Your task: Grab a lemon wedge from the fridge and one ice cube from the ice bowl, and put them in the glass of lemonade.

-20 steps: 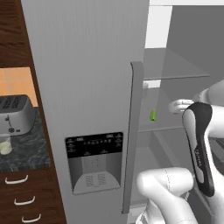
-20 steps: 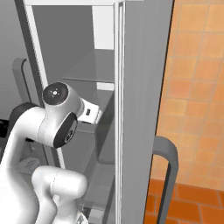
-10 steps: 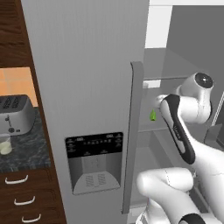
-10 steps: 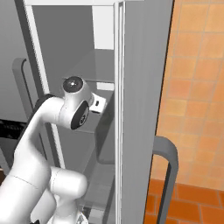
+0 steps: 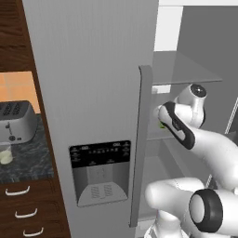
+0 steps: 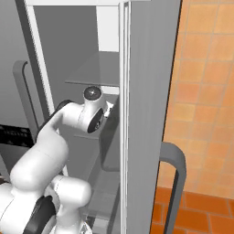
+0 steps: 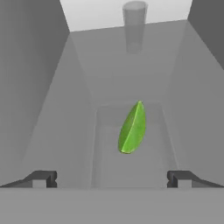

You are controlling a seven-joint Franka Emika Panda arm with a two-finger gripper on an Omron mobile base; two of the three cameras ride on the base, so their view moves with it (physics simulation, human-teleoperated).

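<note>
The arm reaches into the open right side of the fridge (image 5: 93, 93), its wrist bent toward a glass shelf at about mid height. From the hand view, the gripper (image 7: 112, 178) is spread wide: the two dark fingertips (image 7: 43, 178) sit far apart at the bottom corners, with nothing between them and nothing touching either one. The fingers are released and hold nothing.

The lemon wedge (image 7: 132, 127) lies ahead of the fingers on the grey shelf floor, roughly midway between the two tips' lines, a little right of centre, its long edge pointing away from the hand. It is clear of both fingers. In the left base view a small sliver of its green (image 5: 162, 124) peeks out just beside the wrist, at the shelf's front edge.

Left of the fridge, on the dark counter (image 5: 25, 160), stands the glass (image 5: 4, 153) with pale liquid, just in front of a toaster (image 5: 17, 122). The left door with its dispenser panel (image 5: 100, 172) is closed.
</note>
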